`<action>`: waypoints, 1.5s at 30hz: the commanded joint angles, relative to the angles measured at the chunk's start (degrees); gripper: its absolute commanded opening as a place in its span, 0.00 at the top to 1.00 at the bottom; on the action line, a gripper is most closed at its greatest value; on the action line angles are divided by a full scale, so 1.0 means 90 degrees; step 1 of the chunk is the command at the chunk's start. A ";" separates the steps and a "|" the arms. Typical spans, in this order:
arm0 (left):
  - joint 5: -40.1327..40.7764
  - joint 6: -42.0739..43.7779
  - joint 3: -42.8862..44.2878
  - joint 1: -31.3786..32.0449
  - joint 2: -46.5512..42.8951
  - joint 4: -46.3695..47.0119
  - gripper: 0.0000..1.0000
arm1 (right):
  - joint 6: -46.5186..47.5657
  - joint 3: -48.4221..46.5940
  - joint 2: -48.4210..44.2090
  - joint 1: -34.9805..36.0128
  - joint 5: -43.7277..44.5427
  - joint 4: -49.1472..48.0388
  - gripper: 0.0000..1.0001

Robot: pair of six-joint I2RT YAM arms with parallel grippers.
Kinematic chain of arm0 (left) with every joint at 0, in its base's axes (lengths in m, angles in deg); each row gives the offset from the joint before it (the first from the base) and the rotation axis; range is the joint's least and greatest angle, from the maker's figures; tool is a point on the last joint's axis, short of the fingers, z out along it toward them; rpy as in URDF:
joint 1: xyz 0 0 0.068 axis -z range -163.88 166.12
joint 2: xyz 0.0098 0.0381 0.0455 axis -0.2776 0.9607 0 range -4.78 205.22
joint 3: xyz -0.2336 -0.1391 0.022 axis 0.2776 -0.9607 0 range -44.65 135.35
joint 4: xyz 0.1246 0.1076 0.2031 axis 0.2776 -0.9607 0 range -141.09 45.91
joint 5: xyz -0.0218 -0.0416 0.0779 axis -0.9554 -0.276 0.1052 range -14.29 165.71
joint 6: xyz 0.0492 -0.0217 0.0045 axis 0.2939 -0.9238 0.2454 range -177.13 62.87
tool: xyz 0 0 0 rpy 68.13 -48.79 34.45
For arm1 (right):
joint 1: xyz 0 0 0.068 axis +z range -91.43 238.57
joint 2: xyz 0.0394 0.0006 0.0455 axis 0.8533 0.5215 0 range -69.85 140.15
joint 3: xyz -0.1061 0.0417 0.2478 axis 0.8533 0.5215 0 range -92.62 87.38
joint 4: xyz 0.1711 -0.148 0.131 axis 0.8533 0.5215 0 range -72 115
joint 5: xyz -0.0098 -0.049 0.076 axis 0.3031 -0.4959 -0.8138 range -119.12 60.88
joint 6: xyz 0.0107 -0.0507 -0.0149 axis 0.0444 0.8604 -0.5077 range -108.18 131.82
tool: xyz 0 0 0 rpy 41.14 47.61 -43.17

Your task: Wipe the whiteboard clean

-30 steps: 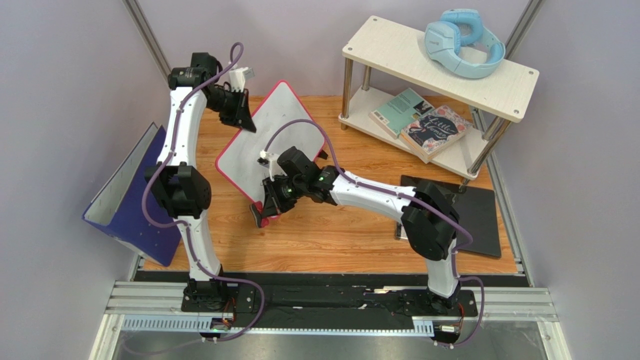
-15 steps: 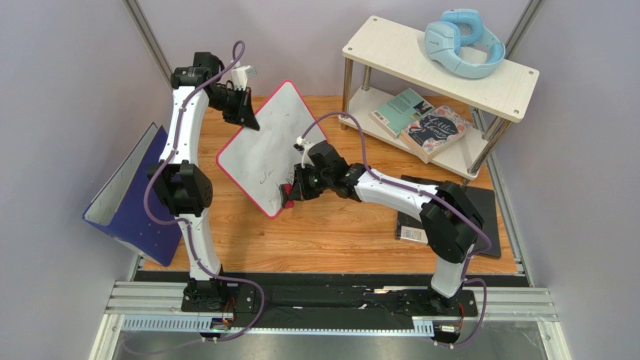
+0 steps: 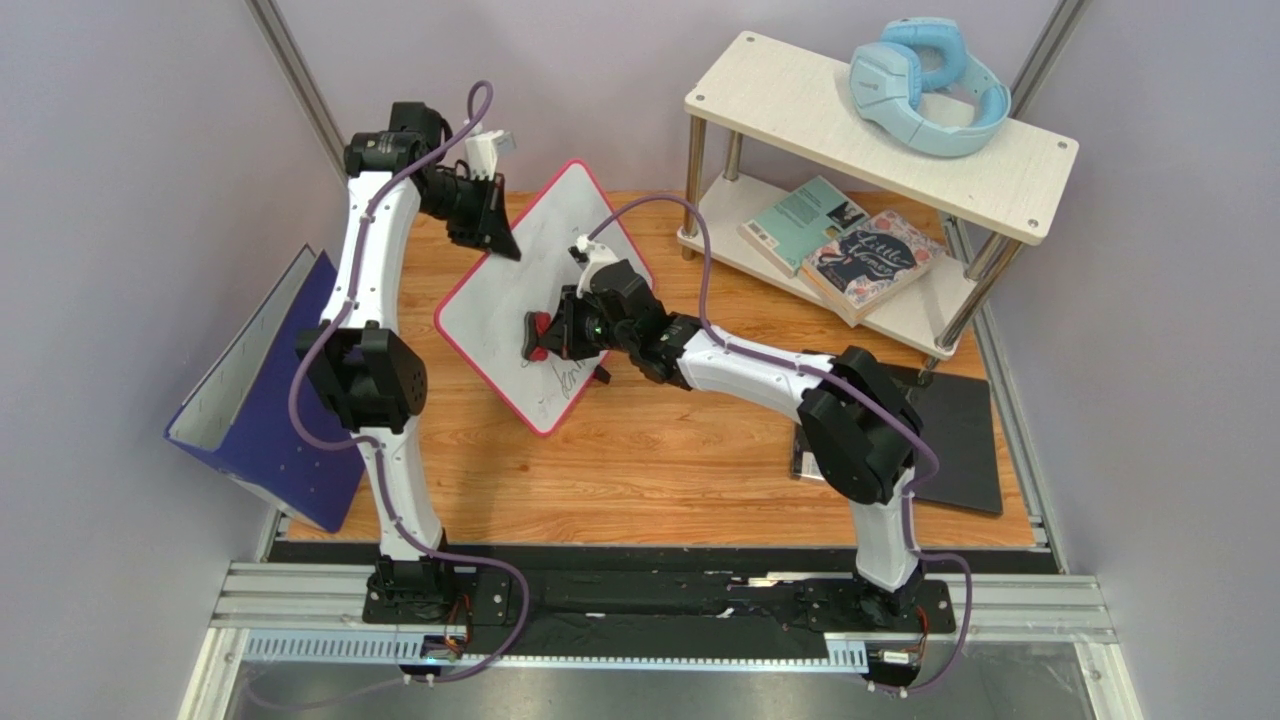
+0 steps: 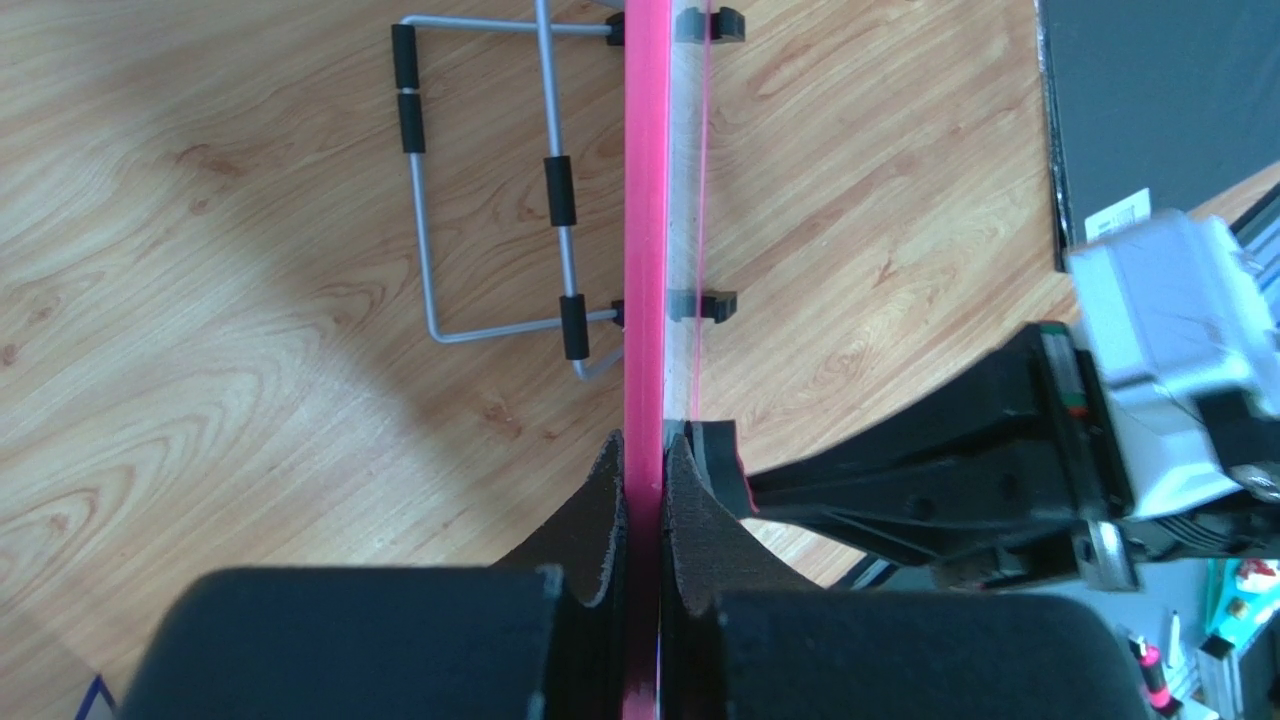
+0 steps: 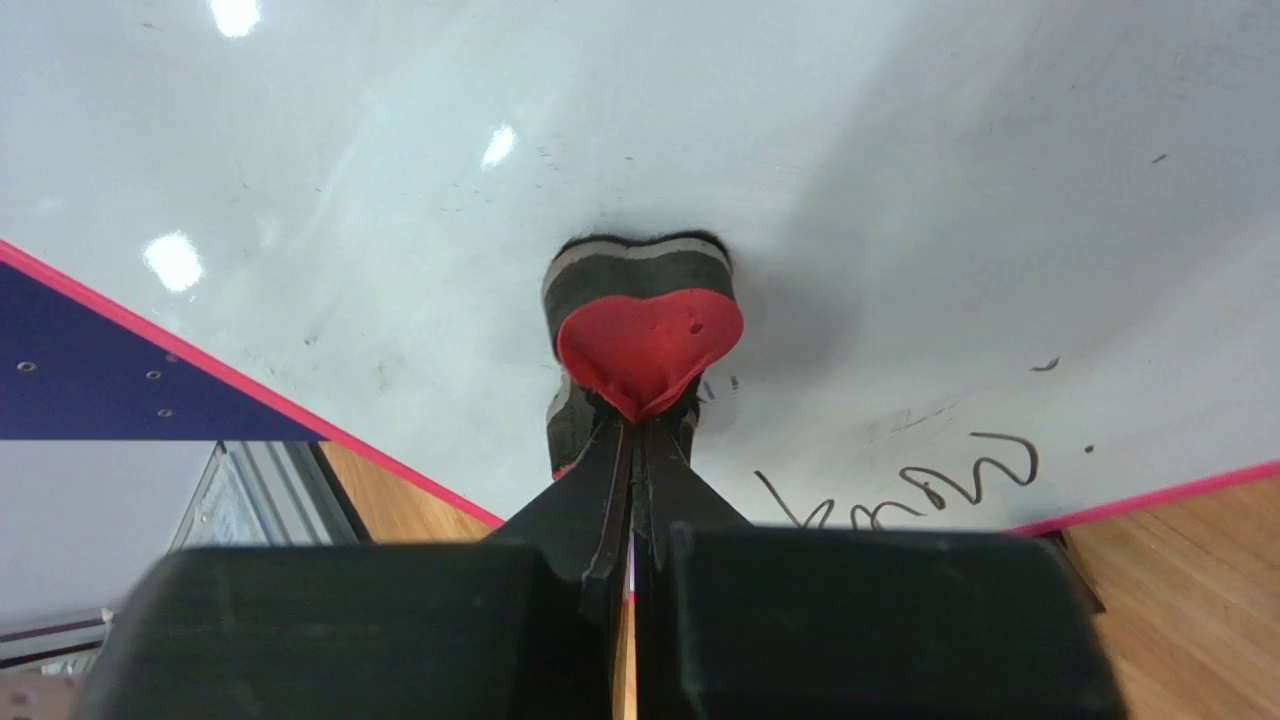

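Whiteboard (image 3: pixel 504 308) edge sits clamped in left hand (image 4: pixel 643 462); right hand (image 5: pixel 639 438) pinches red eraser (image 5: pixel 648 339) against it.

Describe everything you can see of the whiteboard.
The whiteboard is a glossy white rectangle with rounded corners and a thin pink-red border. It is held tilted over the wooden table, the left gripper shut on one edge. A grey wire stand with black sleeves folds out behind it. The right gripper presses a red heart-shaped eraser against its face. Black scribbles show near the lower edge.
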 commanded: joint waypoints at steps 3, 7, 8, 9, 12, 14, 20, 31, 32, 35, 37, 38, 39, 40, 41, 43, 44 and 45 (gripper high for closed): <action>0.0673 0.0359 0.0221 0.0022 -0.0007 0.0109 1.00 | 0.0120 -0.0599 0.0714 0.0061 0.0162 -0.0330 1.00; 0.0654 0.0350 0.0221 0.0012 -0.0007 0.0119 1.00 | 0.0306 -0.0864 0.0753 0.0354 0.0004 -0.0086 1.00; 0.0654 0.0340 0.0202 0.0022 -0.0016 0.0128 1.00 | 0.0325 -0.0854 0.0734 0.0413 -0.0035 -0.0076 1.00; 0.0663 0.0330 0.0202 0.0022 -0.0016 0.0128 1.00 | 0.0277 -0.0825 0.0686 0.0510 -0.0055 -0.0076 1.00; 0.0663 0.0320 0.0192 0.0022 -0.0007 0.0128 1.00 | 0.0160 -0.0630 0.0636 0.0609 -0.0006 -0.0095 1.00; 0.0664 0.0330 0.0182 0.0022 -0.0007 0.0138 1.00 | 0.0052 -0.0484 0.0617 0.0609 0.0004 -0.0222 1.00; 0.0673 0.0311 0.0192 0.0012 0.0023 0.0158 1.00 | 0.0081 -0.0638 0.0704 0.0735 -0.0319 -0.0233 1.00; 0.0703 0.0301 0.0231 0.0022 0.0081 0.0167 1.00 | 0.0043 -0.0776 0.0939 0.0970 -0.0544 -0.0145 1.00; 0.0703 0.0301 0.0231 0.0022 0.0091 0.0167 1.00 | -0.0026 -0.0689 0.0949 0.0951 -0.0447 -0.0096 1.00; 0.0693 0.0310 0.0231 0.0022 0.0081 0.0158 1.00 | -0.0347 -0.0484 0.0929 0.0776 -0.0222 -0.0105 1.00; 0.0673 0.0311 0.0231 0.0022 0.0062 0.0148 1.00 | -0.0494 -0.0405 0.0852 0.0687 -0.0056 -0.0086 1.00; 0.0673 0.0320 0.0231 0.0022 0.0052 0.0148 1.00 | -0.0505 -0.0337 0.0812 0.0600 0.0022 -0.0057 1.00; 0.0673 0.0320 0.0221 0.0022 0.0062 0.0148 1.00 | -0.0495 -0.0317 0.0764 0.0551 0.0207 -0.0037 1.00; 0.0673 0.0320 0.0231 0.0022 0.0062 0.0148 1.00 | -0.0514 -0.0278 0.0676 0.0511 0.0324 0.0040 1.00; 0.0673 0.0320 0.0221 0.0022 0.0052 0.0138 1.00 | -0.0524 -0.0230 0.0637 0.0414 0.0432 0.0089 1.00; 0.0663 0.0320 0.0211 0.0012 0.0052 0.0138 1.00 | -0.0592 -0.0142 0.0578 0.0316 0.0715 0.0216 1.00; 0.0654 0.0320 0.0221 0.0012 0.0042 0.0138 1.00 | -0.0622 -0.0112 0.0568 0.0238 0.0813 0.0265 1.00; 0.0644 0.0320 0.0221 0.0022 0.0042 0.0138 1.00 | -0.0641 -0.0073 0.0568 0.0199 0.0959 0.0275 1.00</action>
